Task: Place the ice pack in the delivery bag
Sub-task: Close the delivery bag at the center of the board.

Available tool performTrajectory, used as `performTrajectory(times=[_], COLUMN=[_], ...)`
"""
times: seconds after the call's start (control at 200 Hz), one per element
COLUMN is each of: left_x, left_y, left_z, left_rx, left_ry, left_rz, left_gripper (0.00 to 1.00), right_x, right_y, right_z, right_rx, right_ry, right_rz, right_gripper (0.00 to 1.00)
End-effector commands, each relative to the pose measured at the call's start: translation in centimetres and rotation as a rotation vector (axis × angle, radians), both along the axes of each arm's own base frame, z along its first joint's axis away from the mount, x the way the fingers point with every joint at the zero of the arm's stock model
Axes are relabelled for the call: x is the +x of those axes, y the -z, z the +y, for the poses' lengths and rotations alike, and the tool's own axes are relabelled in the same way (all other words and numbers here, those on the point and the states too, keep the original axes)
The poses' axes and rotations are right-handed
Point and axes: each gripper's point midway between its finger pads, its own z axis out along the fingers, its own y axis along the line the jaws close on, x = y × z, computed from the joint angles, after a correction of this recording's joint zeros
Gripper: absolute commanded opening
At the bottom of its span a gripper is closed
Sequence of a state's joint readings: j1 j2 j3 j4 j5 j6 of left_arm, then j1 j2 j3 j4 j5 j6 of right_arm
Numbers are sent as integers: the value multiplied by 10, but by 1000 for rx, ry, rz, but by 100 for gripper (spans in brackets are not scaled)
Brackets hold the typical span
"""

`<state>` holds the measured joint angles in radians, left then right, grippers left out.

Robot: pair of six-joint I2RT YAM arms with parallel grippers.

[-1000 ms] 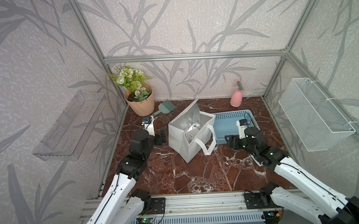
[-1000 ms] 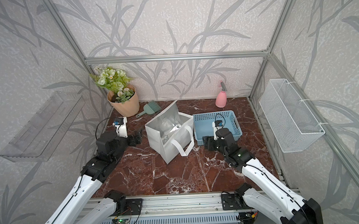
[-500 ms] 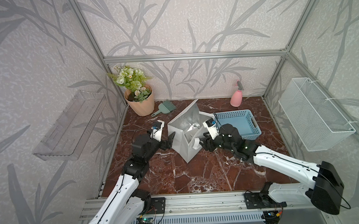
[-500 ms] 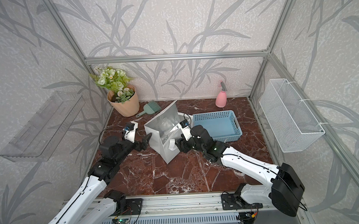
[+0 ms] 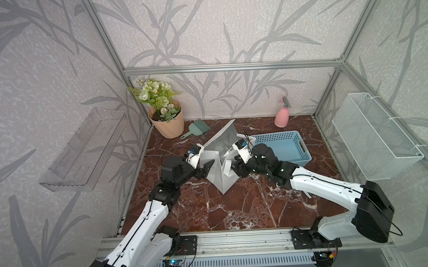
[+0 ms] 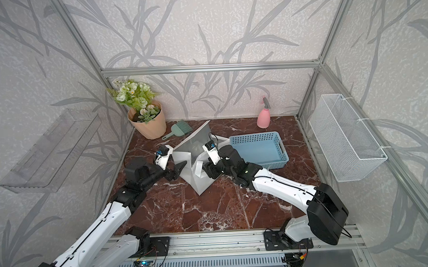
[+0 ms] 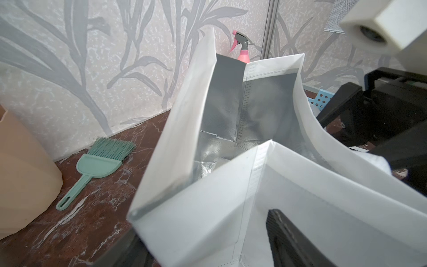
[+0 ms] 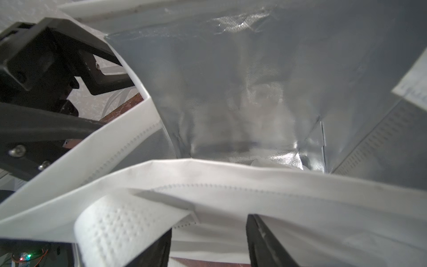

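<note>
Delivery bag [image 5: 217,170]: upright mid table [image 5: 236,207], mouth open, foil lining showing. The blue perforated basket [image 5: 278,135] is just beside it.
Left gripper [image 5: 205,168]: at the bag's outer corner. Jaws apart, straddling the wall, not pinched.
Right gripper [image 5: 235,165]: at the opposite rim, by a loop handle [image 8: 111,219]. Jaws apart with fabric between them, no clamp visible.
Ice pack: not surely seen. A pale lump [image 8: 263,161] on the bag's foil floor may be it, so it is likely already inside.
Handling: the bag looks light and limp, and its walls would fold under a push. Take it by the stitched rim or a handle. The pack is probably floppy, slick and heavy for its size, so grip it by an edge seam.
Hidden: the near wall covers most of the bag floor. The lump is blurred and partly cut off. The right arm covers part of the basket.
</note>
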<state>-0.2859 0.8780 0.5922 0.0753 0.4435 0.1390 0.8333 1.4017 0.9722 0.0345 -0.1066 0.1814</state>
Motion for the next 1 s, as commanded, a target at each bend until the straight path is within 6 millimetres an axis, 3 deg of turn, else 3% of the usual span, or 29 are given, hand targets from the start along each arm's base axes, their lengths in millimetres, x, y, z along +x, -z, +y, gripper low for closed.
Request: performTrajectory(times=[0.0,0.26,0.43,0.8,1.0], left_x=[-6,-20,-25,-35,-29], left_y=[-19,-6,-5,8,19], left_z=[-7,-18,-19,-20,-19], left_rx=[-36,-98,-105,-150,-156], left_ry=[57,129,139,142,97], left_rz=[-25,44,69,140,146], left_gripper=[77,76,83,86,85], right_x=[1,16,28,38,39], right_y=[-7,-7,-5,0,-2], right_z=[-5,12,21,23,25], right_rx=[-22,-21,-27,-36,-25], right_ry=[11,9,25,47,45], right_rz=[-52,-52,-58,-56,-60], right_gripper=[55,55,55,55,55])
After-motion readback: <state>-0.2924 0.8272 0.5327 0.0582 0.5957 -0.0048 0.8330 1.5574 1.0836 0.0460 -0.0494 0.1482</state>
